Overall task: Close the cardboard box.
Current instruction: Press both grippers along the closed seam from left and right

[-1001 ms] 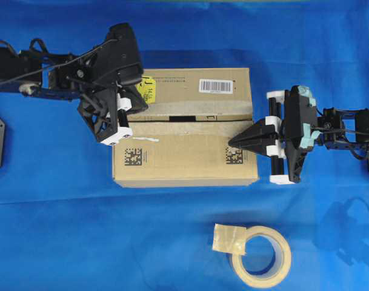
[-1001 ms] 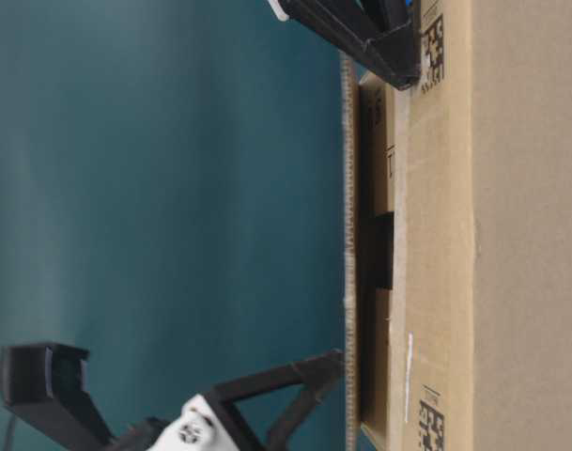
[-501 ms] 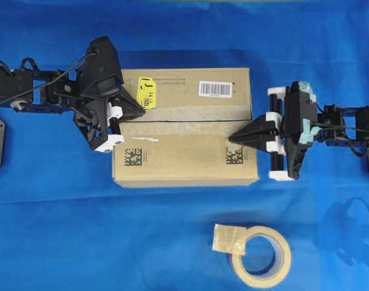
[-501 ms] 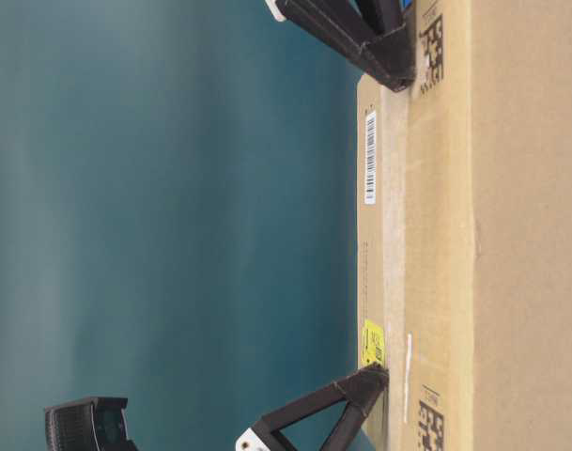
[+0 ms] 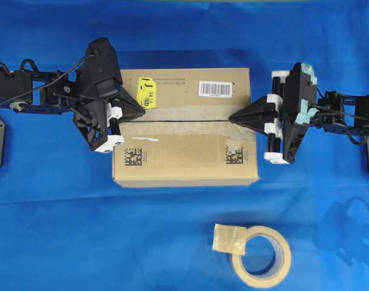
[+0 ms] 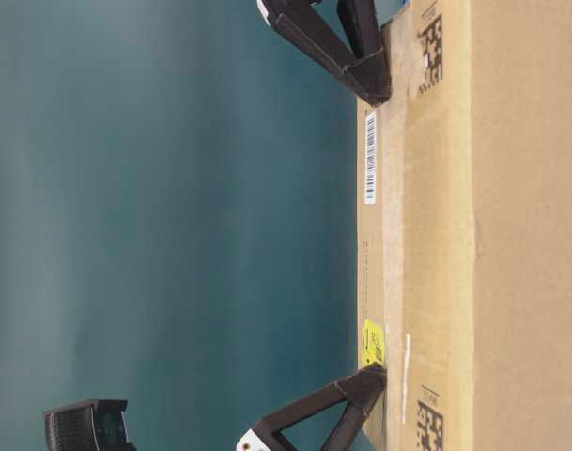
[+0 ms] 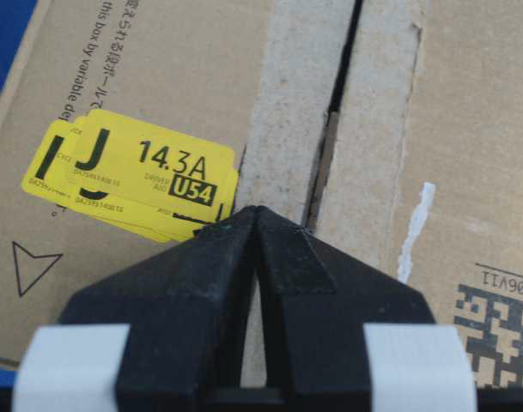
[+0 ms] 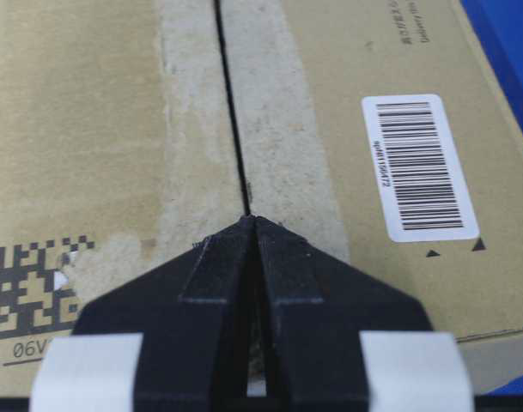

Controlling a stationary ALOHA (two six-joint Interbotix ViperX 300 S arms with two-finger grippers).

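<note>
Tape roll [image 5: 261, 257] sits nearest the overhead view's bottom edge, well apart from the cardboard box [image 5: 184, 148] and from both arms. Not in play.

The box sits mid-cloth [image 5: 172, 242] between the two arms. Both long flaps lie flat and meet at a narrow centre seam [image 8: 231, 129]. In the table-level view the top reads flush, nothing standing up. My read: the closing is essentially done, and the arms are placed at opposite ends of the seam to pin the flaps so they don't spring back.

Left gripper [image 7: 254, 215]: jaws pinched together with only a hairline slit between the tips, nothing held. Tip rests at the left end of the seam, just beside the yellow sticker [image 7: 136, 176]. Contact looks likely from the wrist view and from the table-level view. Can't judge how hard it presses.

Right gripper [image 8: 252, 221]: jaws likewise drawn together, empty. Tip sits over the seam at the right end, with the barcode label [image 8: 420, 167] on the far flap to one side and the square code mark [image 8: 38, 287] on the near flap to the other. The table-level view shows its tip at the box's top corner, touching or within a hair. Can't tell which.

Risk, as I judge it: no tape on the seam, so the flaps may lift if both tips come off.
</note>
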